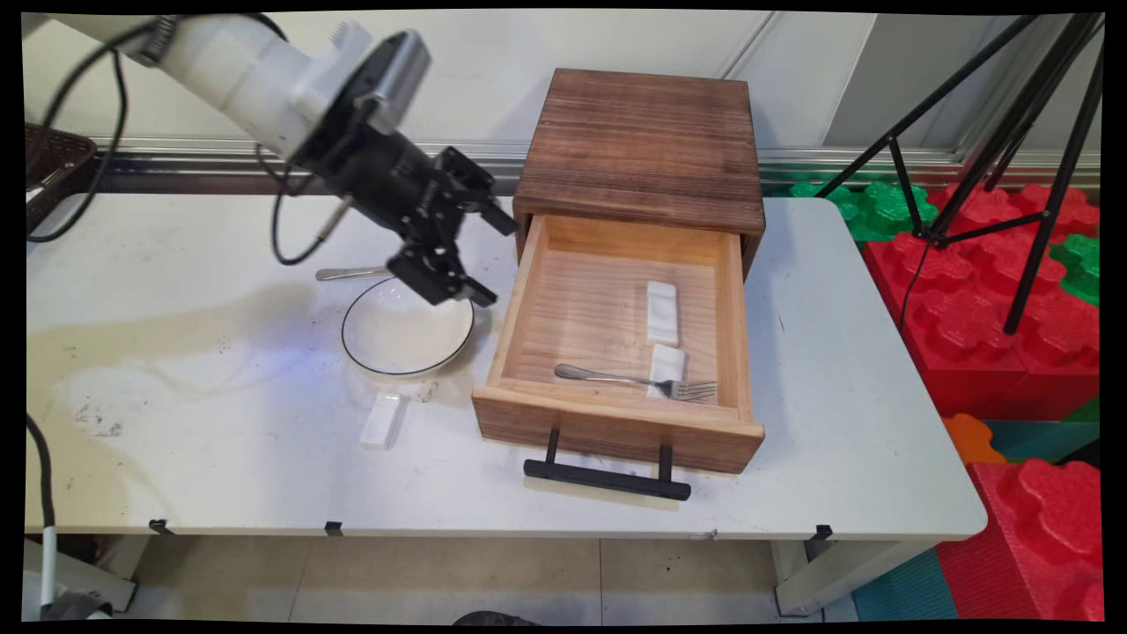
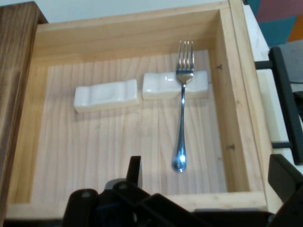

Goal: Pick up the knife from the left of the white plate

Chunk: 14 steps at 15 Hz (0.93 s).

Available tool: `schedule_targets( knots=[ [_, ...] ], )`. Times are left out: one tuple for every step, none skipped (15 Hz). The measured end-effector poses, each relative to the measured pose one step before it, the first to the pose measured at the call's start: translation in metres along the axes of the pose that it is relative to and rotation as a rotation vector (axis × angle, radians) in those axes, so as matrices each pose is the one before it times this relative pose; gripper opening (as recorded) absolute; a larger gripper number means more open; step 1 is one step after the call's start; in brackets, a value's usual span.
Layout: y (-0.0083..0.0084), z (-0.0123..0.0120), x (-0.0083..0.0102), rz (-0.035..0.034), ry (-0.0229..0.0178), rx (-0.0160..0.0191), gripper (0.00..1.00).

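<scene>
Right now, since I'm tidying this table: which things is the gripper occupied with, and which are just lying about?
At the gripper:
- gripper, open, holding nothing
- open drawer, which it faces
- fork inside, tines on a white rest
- second rest beside that

Lying about on the table:
- bowl
- spoon behind it
- third rest

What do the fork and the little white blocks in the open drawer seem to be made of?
The fork looks like polished metal: it gleams and mirrors light. The two white blocks look like glazed ceramic, glossy and smooth, though plastic is possible. The drawer is pale unpainted wood with visible grain.
</scene>
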Motion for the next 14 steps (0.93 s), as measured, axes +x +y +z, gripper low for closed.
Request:
schedule_targets(
  knots=[
    [0.00023,-0.00670,-0.00364,-0.00540,-0.00073,-0.00305,1.00],
    [0.00006,-0.00604,-0.00314,-0.00498,-0.00017,-0.00226,1.00],
    [0.00007,-0.00378,-0.00198,-0.00331,0.00006,-0.00116,1.00],
    [-0.00013,-0.00511,-0.00263,-0.00506,0.00053,-0.00145,1.00],
    [-0.00026,-0.00286,-0.00143,-0.00313,0.00039,-0.00103,1.00],
    [-0.00030,-0.00413,-0.00232,-0.00373,-0.00003,-0.00102,1.00],
    [-0.00043,-0.00433,-0.00270,-0.00404,-0.00103,-0.00103,1.00],
    [-0.00077,-0.00421,-0.00283,-0.00375,-0.00161,-0.00039,1.00],
    [-0.00110,-0.00268,-0.00206,-0.00275,-0.00218,0.00098,1.00],
    [-0.00086,-0.00161,-0.00126,-0.00127,-0.00151,0.00080,1.00],
    [-0.00267,-0.00337,-0.00290,-0.00291,-0.00454,0.00564,1.00],
    [-0.00206,-0.00206,-0.00189,-0.00131,-0.00358,0.00487,1.00],
    [-0.00404,-0.00280,-0.00309,-0.00277,-0.00681,0.00990,1.00],
    [-0.00485,-0.00317,-0.00414,-0.00225,-0.01061,0.01269,1.00]
  ],
)
